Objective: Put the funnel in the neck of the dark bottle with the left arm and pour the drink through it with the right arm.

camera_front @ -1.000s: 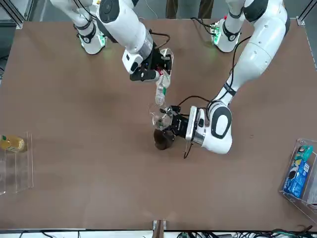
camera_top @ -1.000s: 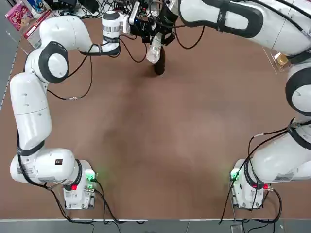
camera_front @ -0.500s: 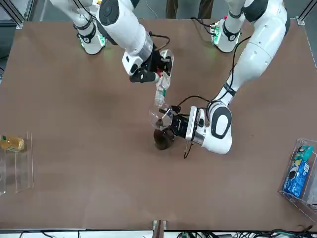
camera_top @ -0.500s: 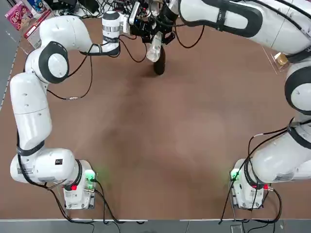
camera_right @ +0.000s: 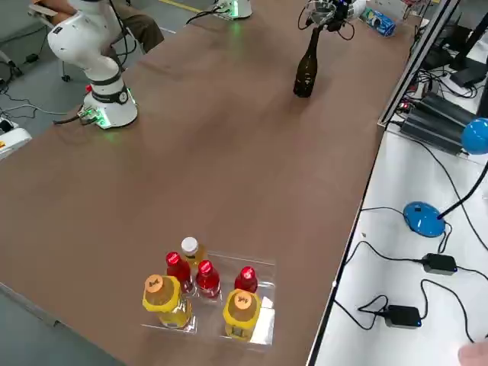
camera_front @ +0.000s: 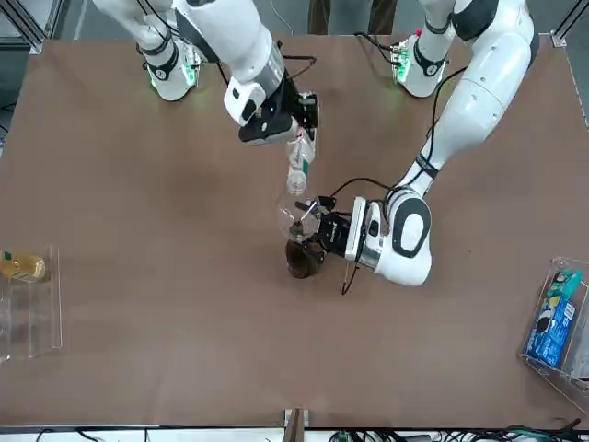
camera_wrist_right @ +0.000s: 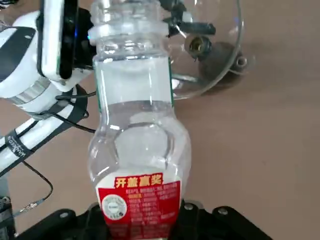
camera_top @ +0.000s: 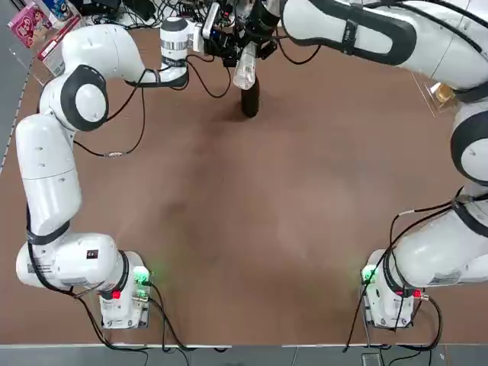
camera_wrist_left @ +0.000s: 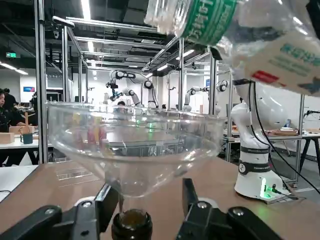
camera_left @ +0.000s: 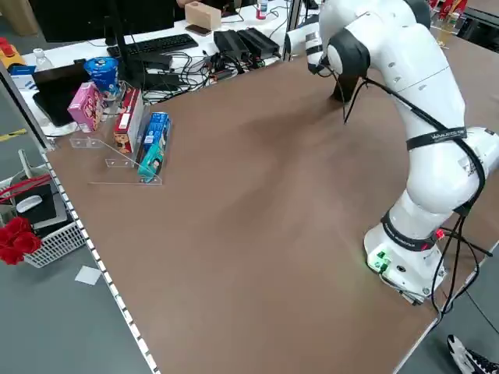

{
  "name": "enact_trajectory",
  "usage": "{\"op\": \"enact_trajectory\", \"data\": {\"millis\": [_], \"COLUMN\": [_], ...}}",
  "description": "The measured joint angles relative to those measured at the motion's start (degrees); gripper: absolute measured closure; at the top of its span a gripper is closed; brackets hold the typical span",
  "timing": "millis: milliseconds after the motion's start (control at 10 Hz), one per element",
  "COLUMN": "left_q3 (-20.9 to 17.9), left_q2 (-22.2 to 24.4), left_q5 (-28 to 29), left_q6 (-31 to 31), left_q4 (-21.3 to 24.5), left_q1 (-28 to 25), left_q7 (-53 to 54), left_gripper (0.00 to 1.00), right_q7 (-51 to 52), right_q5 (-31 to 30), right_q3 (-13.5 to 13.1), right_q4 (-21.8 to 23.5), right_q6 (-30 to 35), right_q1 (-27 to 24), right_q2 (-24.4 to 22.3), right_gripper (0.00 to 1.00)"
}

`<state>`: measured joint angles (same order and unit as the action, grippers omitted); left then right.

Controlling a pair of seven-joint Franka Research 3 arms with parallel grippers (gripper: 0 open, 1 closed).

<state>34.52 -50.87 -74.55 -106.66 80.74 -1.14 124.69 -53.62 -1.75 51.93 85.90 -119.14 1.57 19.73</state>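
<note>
Funnel [camera_wrist_left: 131, 145] seated upright in the neck of the dark bottle [camera_right: 306, 67], spout inside the mouth, bowl clear with no liquid visible. Gripped just under the bowl by the left pincer [camera_wrist_left: 145, 210], fingers partway closed on either side of the spout. Dark bottle standing on the brown table [camera_top: 252, 229] near its far edge. Drink bottle [camera_wrist_right: 137, 135] tipped mouth-down over the funnel rim, cap off, no liquid visible in it, pinched tight at its base in the right pincer [camera_front: 293, 118]. Off to the right side, a clear tray [camera_right: 263, 328] holding red and yellow bottles [camera_right: 206, 293].
</note>
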Motion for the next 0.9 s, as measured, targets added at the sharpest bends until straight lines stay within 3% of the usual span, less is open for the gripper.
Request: {"op": "enact_trajectory", "data": {"millis": [300, 400, 600, 900], "left_q3": [0.00, 0.00, 0.00, -0.07], "left_q2": [0.00, 0.01, 0.08, 0.31], "left_q5": [0.03, 1.22, 3.39, 4.86], "left_q6": [0.00, -0.06, -0.26, -1.18], "left_q4": [-0.10, -0.50, -1.58, -2.06], "left_q1": [0.02, 0.13, 0.21, 0.02], "left_q7": [0.07, 0.13, -0.28, -0.32], "left_gripper": [0.33, 0.26, 0.00, 0.00], "right_q7": [4.88, 7.33, 13.38, 28.04], "right_q5": [-1.13, -1.13, -1.08, 4.96], "right_q3": [-1.78, -3.12, -5.93, -12.25], "right_q4": [3.12, 5.01, 6.70, 6.87], "right_q6": [-2.93, -4.83, -6.10, -5.58], "right_q1": [-0.08, -0.14, -0.38, -0.79], "right_q2": [-3.96, -5.39, -6.48, -7.34], "right_gripper": [0.61, 0.61, 0.61, 0.61]}}
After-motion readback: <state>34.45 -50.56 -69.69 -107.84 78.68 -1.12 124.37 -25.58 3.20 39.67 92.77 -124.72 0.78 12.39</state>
